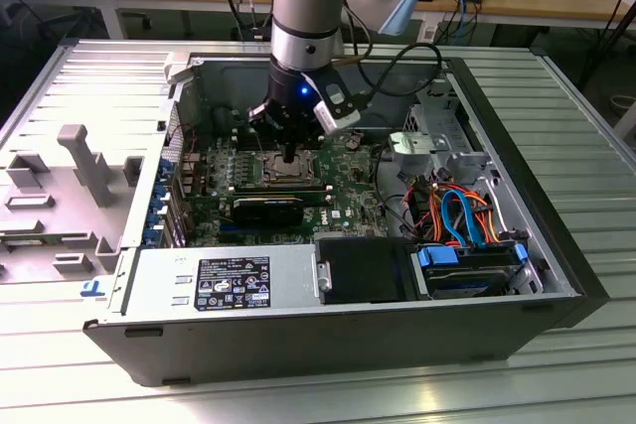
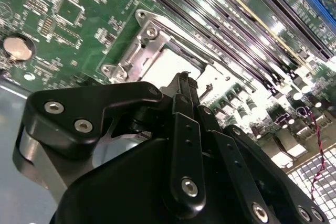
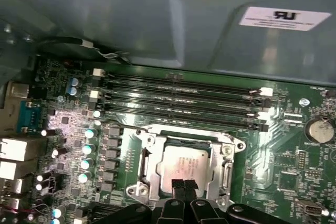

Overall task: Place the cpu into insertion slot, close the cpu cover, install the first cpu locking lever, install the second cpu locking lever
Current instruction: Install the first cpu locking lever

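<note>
The cpu (image 3: 186, 165), a silvery square chip, lies flat in the insertion slot (image 1: 273, 172) on the green board. The cpu cover (image 3: 184, 141), a silvery frame, lies down around it, and the chip shows through its cut-out. My gripper (image 3: 184, 186) is directly over the socket with its black fingers pressed together, tips at the chip's edge. In the second wrist view the gripper (image 2: 185, 78) points down at the bright metal cover (image 2: 157, 59). In the exterior view the gripper (image 1: 289, 153) reaches into the open computer case. I cannot tell how the locking levers stand.
Long black memory slots (image 3: 184, 98) run beside the socket, under the grey case wall (image 3: 157, 19). A coin battery (image 3: 316, 128) sits on the board. A black graphics card (image 1: 268, 211), a power supply (image 1: 224, 280) and a bundle of blue and orange cables (image 1: 462, 215) crowd the case.
</note>
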{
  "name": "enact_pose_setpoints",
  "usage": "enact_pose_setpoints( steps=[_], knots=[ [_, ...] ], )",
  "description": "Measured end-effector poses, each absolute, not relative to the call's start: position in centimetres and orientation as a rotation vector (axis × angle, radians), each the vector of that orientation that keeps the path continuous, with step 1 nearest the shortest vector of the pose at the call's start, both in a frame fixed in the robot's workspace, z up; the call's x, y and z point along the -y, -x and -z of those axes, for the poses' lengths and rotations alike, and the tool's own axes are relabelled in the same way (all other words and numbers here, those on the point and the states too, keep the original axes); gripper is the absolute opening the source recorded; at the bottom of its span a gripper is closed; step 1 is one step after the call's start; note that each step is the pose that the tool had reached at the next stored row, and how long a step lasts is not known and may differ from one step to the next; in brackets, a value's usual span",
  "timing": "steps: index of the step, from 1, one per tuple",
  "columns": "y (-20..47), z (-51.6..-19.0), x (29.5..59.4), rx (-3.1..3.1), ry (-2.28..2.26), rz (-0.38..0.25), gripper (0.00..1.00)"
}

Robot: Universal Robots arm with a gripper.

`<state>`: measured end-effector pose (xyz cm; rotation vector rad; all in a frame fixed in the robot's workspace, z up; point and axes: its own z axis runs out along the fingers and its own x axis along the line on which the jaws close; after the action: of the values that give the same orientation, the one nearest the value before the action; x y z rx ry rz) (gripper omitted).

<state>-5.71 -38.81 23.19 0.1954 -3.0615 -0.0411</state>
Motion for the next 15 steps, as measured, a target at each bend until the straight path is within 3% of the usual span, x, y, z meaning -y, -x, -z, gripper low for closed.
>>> enact_pose_setpoints(
  steps=[15],
  knots=[
    [8.1, -23.9, 38.5, 3.075, -0.175, 0.048, 0.11]
  ],
)
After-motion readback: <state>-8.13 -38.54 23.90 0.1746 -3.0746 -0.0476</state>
